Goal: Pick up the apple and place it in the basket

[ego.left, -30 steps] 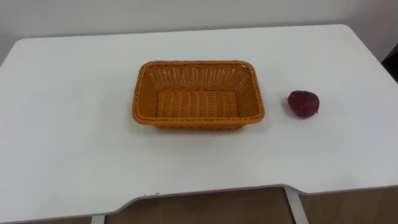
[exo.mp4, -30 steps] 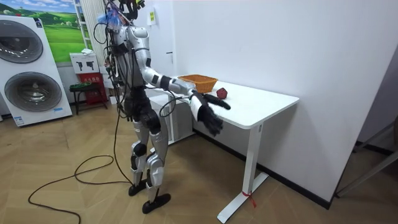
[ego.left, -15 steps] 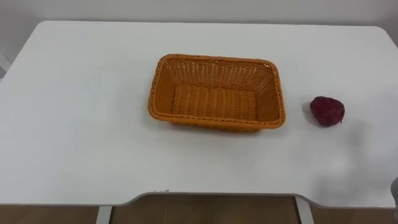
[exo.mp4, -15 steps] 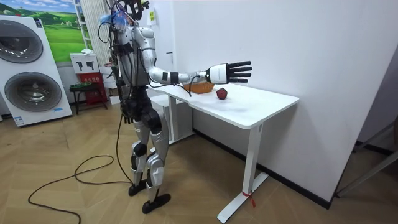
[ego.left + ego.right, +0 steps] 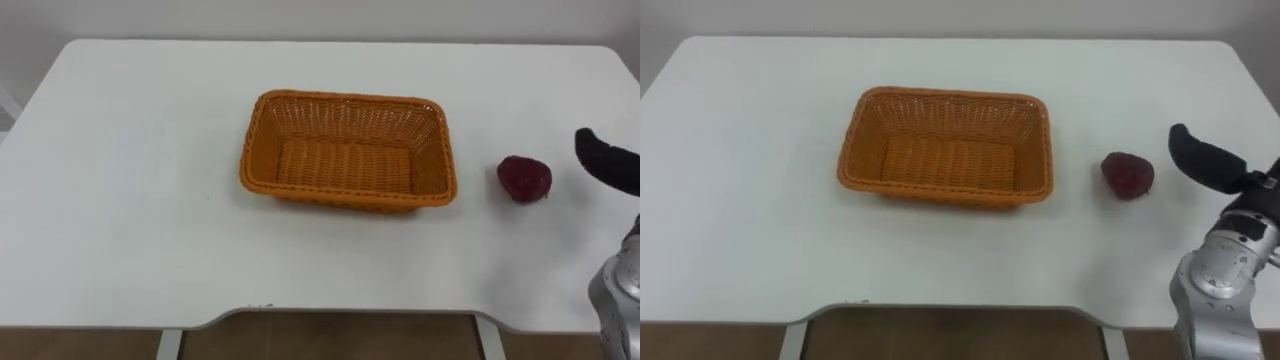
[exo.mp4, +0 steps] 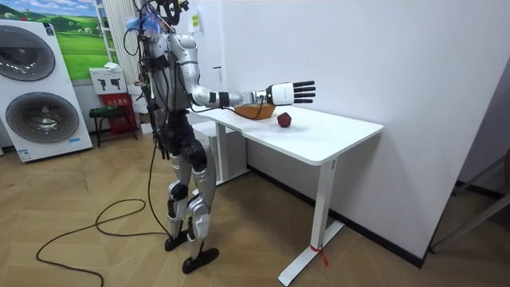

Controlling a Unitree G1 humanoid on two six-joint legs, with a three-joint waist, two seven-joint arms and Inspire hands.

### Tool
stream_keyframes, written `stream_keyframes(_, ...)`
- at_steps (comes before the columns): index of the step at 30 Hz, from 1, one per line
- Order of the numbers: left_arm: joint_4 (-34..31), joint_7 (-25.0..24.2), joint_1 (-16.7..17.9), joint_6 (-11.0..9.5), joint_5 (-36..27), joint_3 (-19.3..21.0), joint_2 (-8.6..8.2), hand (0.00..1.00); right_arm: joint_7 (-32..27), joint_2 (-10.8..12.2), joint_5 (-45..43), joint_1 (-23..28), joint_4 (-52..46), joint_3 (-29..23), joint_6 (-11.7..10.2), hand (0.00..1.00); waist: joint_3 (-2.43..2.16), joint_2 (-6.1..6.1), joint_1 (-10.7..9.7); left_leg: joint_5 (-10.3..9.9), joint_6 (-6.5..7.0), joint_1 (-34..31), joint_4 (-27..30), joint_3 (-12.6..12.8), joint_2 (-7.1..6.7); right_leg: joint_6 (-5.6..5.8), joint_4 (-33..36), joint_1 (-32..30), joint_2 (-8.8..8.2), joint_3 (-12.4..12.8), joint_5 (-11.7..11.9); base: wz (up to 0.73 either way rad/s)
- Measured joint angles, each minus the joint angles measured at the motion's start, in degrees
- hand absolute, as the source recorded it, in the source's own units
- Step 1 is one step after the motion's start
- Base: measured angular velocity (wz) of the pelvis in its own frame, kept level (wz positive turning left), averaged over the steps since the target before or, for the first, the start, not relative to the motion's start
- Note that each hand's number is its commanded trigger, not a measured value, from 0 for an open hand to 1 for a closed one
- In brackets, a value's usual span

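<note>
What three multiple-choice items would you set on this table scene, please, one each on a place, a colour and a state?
1. Where is the apple relative to the basket?
A) inside it
B) on the table, to its right
C) on the table, to its left

2. What colour is the basket?
A) orange
B) blue
C) white

3. What state is the right hand in?
A) shut on the apple
B) open, holding nothing
C) shut in a fist

Answers:
1 B: the apple sits on the tabletop, apart from the basket's right end.
2 A: the weave is orange.
3 B: the room view shows its fingers straight, above the table.
</note>
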Motion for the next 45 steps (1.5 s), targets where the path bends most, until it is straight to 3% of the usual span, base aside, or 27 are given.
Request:
stream_keyframes(3,0.0,0.0,-0.1,0.0,0.0,-0.8,0.25,0.0,3.9,-0.9,0.0,-0.7,1.6,1.8,0.0,0.0,0.43,-0.68,0.2,0.0,-0.03,-0.2,0.1,-0.1,0.02,-0.03,-0.2,0.0,-0.01,-0.2,0.0,0.05)
stream_keyframes(16,-0.5,0.0,-0.5,0.0,0.1,-0.9,0.68,0.0,15.1,-1.9,0.0,-1.2,6.6,3.7,2.5,0.0,-0.18,-1.02,0.4,0.0,-0.03,-1.0,0.4,-1.5,-0.04,-0.07,-1.0,0.2,-0.13,-1.4,0.2,0.04)
stream_keyframes(23,-0.5,0.0,-0.7,0.0,0.1,-1.0,0.71,0.0,16.7,-3.0,0.0,-1.3,7.3,3.7,2.6,0.0,-0.17,-0.99,0.5,0.0,-0.04,-1.0,0.4,-1.6,-0.04,-0.08,-1.0,0.3,-0.09,-1.4,0.2,0.0)
stream_keyframes(30,-0.5,-1.1,-0.5,0.2,0.0,-1.1,1.62,0.0,17.8,-4.6,-0.2,-3.4,14.1,3.7,2.7,0.0,-0.13,-1.01,0.5,0.0,-0.04,-0.4,0.3,-1.7,0.01,-0.07,-1.1,0.8,-0.17,-1.6,0.3,0.0)
stream_keyframes(40,-0.4,-2.9,-0.4,0.2,0.2,1.6,2.04,0.0,19.9,-5.3,-2.5,-4.3,22.3,3.0,2.8,0.0,-0.12,-0.91,0.4,0.0,-0.03,-0.5,0.3,-1.7,0.01,-0.05,-1.0,0.3,-0.24,-1.6,0.3,0.0)
stream_keyframes(41,-0.3,-2.9,-0.4,0.2,0.2,1.9,2.04,0.0,20.3,-5.4,-2.8,-4.4,22.3,2.9,2.5,0.12,-0.21,-0.81,0.4,0.0,-0.03,-0.5,0.3,-1.7,0.01,-0.06,-1.0,0.6,-0.23,-1.5,0.3,0.0)
stream_keyframes(42,-0.3,-2.8,-0.4,0.2,0.4,2.2,2.05,0.0,20.6,-5.5,-3.1,-4.4,22.7,2.9,2.5,0.56,-0.23,-0.8,0.4,0.0,-0.03,-0.4,0.3,-1.7,0.01,-0.06,-1.1,0.8,-0.23,-1.6,0.3,0.0)
stream_keyframes(43,-0.3,-2.7,-0.3,0.2,0.4,2.3,2.05,0.0,20.9,-5.5,-3.3,-4.5,22.9,2.8,2.4,0.69,-0.23,-0.8,0.4,0.0,-0.03,-0.2,0.3,-1.8,0.01,-0.05,-1.1,1.0,-0.23,-1.6,0.3,0.04)
stream_keyframes(44,-0.3,-2.7,0.0,0.2,0.5,2.4,2.05,0.0,21.4,-5.5,-3.6,-4.5,23.5,2.5,2.3,1.0,-0.36,-0.86,0.3,0.0,-0.03,-0.1,0.3,-1.8,0.01,-0.05,-1.1,1.2,-0.24,-1.7,0.3,0.04)
stream_keyframes(45,-0.3,-2.7,0.3,0.2,0.8,2.4,2.05,0.0,22.0,-5.5,-4.0,-4.8,24.3,2.3,2.1,1.0,-0.53,-0.95,0.2,0.0,-0.03,-0.1,0.3,-2.0,0.01,-0.05,-1.1,1.3,-0.25,-1.8,0.3,0.04)
